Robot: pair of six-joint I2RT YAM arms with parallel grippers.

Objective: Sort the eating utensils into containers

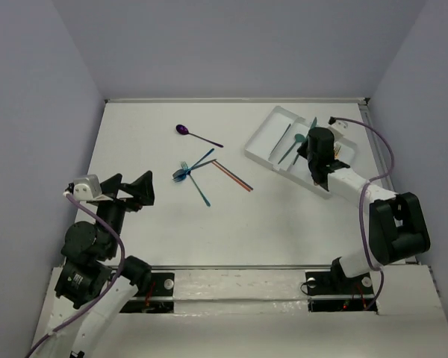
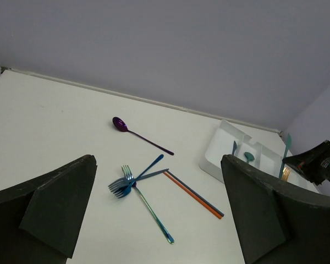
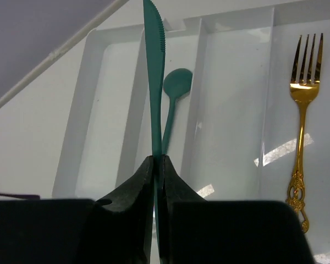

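My right gripper [image 1: 312,143] is shut on a teal knife [image 3: 153,66] and holds it over the white tray [image 1: 263,139]; in the right wrist view the jaws [image 3: 156,160] pinch its handle. A teal spoon [image 3: 174,91] lies in a narrow compartment below the knife and a gold fork [image 3: 302,110] in the compartment to the right. On the table lie a purple spoon [image 1: 184,130], crossed blue forks [image 1: 185,173] and a red-orange and a dark stick [image 1: 233,176]. My left gripper [image 1: 131,189] is open and empty, left of the forks [image 2: 124,184].
The tray [image 2: 217,151] sits at the back right, angled, close to the right wall. The grey walls close the table at the back and on both sides. The purple spoon [image 2: 121,124] lies apart from the other loose cutlery.
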